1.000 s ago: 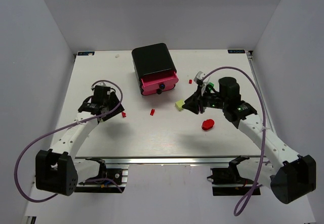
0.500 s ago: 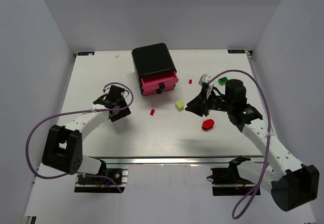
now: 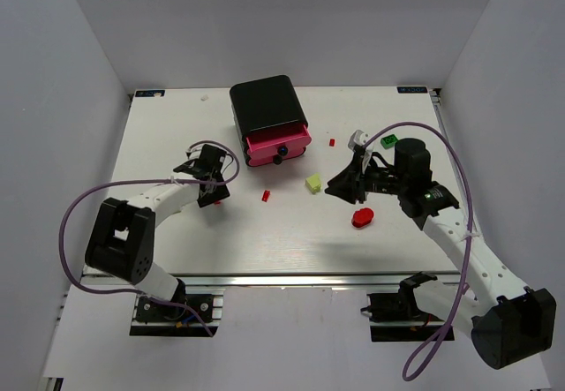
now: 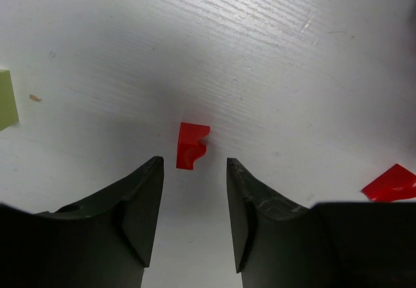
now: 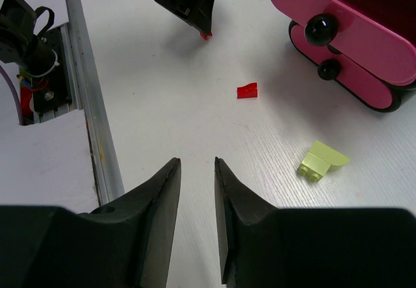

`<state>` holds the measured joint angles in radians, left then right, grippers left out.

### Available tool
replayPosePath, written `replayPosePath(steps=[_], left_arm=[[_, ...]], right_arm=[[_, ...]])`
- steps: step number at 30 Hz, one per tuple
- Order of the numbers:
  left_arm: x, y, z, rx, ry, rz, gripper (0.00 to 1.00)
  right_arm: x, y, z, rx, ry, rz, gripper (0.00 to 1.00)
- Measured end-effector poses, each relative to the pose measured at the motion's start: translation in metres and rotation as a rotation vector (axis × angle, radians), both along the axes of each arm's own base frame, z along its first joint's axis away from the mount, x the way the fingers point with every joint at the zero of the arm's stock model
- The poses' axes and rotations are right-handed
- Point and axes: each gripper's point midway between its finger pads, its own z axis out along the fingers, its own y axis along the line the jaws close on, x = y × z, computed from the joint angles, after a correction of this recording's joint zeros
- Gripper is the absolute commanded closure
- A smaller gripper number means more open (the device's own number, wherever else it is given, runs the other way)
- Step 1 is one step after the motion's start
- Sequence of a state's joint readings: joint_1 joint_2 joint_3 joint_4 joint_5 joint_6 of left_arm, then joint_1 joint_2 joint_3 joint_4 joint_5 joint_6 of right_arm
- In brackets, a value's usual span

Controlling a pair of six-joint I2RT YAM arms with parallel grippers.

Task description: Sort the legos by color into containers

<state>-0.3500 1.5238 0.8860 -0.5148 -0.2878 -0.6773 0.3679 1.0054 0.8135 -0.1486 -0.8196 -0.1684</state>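
Small red lego (image 4: 190, 144) lies on worktop (image 4: 292, 54), just ahead between left fingers (image 4: 140, 203), which stand apart, not touching it. Likely light, stiff, slick: pinch flat sides squarely. Right fingers (image 5: 153, 223) slightly apart, empty.

cabinet (image 3: 265, 100): black
drawers (image 5: 364, 41): pink
knobs (image 5: 321, 29): black
legos (image 4: 192, 145): red, pale yellow, green
table (image 3: 265, 241): white, faint grain
cables (image 3: 61, 232): purple
arms (image 3: 459, 241): white, black
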Motion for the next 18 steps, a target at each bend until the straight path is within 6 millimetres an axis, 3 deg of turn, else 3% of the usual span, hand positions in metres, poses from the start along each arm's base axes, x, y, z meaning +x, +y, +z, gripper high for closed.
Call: replayPosePath(steps=[8, 18], left_arm=[[0.0060, -0.0014, -0.0025, 0.023, 0.005, -0.009, 0.57], [0.0089, -0.0017, -0.0026, 0.028, -0.001, -0.020, 0.58]], right_arm=[[0.0002, -0.0027, -0.0011, 0.000, 0.011, -0.003, 0.67], [0.0026, -0.0071, -0.0001, 0.009, 0.015, -0.009, 0.67]])
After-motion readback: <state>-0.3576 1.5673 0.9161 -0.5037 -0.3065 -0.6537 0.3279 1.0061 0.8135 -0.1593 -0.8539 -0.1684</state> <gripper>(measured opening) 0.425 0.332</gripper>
